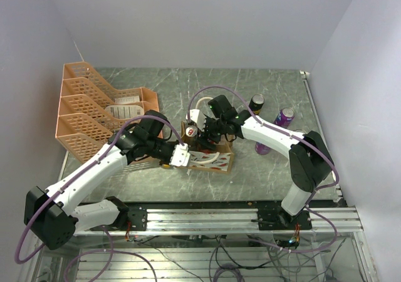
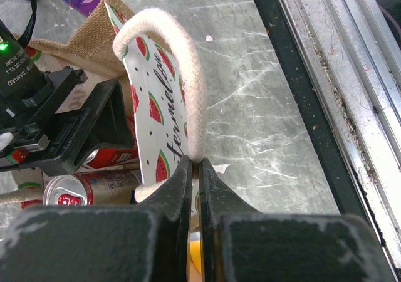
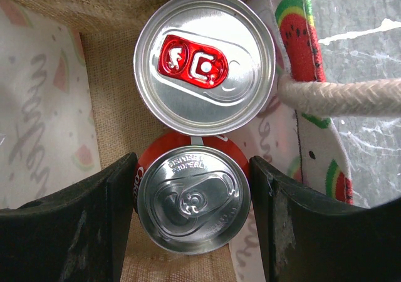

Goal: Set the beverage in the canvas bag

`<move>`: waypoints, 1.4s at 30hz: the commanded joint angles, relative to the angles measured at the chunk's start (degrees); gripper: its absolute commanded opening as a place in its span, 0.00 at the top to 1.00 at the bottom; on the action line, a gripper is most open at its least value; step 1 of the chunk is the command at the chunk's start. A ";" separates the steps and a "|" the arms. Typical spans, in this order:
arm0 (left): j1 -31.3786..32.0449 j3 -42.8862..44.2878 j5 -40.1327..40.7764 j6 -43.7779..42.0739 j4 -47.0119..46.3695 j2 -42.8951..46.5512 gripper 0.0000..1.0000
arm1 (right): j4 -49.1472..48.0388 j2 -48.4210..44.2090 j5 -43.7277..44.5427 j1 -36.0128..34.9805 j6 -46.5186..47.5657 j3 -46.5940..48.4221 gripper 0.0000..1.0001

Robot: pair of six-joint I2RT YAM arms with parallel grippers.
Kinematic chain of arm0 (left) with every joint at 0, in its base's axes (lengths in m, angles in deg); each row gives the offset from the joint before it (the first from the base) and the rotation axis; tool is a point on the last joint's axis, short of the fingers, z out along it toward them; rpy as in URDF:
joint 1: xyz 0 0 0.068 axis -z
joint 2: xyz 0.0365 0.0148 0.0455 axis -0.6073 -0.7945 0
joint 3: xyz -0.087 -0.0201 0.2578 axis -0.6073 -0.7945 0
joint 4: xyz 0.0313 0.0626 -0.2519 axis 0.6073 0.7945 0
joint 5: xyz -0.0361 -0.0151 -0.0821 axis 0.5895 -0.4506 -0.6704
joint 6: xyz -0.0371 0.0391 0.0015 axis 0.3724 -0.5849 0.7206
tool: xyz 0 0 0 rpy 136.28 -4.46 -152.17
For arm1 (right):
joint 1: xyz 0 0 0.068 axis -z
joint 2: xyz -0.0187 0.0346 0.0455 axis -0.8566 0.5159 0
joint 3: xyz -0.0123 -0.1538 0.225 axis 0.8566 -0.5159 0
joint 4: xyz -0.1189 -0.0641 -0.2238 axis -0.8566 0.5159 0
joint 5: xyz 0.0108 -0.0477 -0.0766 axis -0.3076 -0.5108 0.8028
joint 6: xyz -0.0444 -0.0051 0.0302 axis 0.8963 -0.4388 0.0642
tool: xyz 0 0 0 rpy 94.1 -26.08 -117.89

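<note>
Your left arm stretched from its base at the near left diagonally toward the middle of the table (image 1: 263,81), wrist low. Your left gripper (image 1: 180,155) sat at the near side of the canvas bag (image 1: 216,163). Its jaws were pressed together on the white rope handle (image 2: 188,88), pinching it just where the loop met the watermelon-printed front panel.

Your right arm rose from the near right, folded at the elbow and ran leftward, with the wrist tipped down over the bag's open mouth. Your right gripper (image 3: 193,166) pointed at a slant down into the bag. Its fingers (image 3: 94,219) stood one on each side of the red can (image 3: 194,200), clamped against its sides.

That can stood upright inside the bag between the burlap walls, long axis vertical, its silver pull-tab top facing up at the wrist camera. Just beside it a second can (image 3: 203,62), with a red tab, stood upright too.

Outside the bag, a purple can (image 1: 285,116) stood on the table to the right, and the orange tray rack (image 1: 94,116) lay to the left.
</note>
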 commanded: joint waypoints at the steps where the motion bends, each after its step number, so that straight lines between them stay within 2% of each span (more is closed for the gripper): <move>1: 0.52 0.29 0.53 -0.76 -0.99 0.32 0.93 | -2.02 -0.23 -1.09 -0.23 0.86 2.24 0.45; 16: 0.52 0.37 0.89 -0.18 -1.65 0.38 0.93 | -0.34 -1.52 -0.61 -0.49 1.28 3.42 0.25; 28: 0.52 -0.14 1.11 -0.59 -1.34 0.74 0.93 | 1.69 -4.10 -0.52 -1.07 1.20 5.18 0.25; 42: 0.56 1.06 0.54 -1.06 -0.57 -0.27 0.93 | 4.17 -13.63 1.82 -1.79 2.46 4.61 0.26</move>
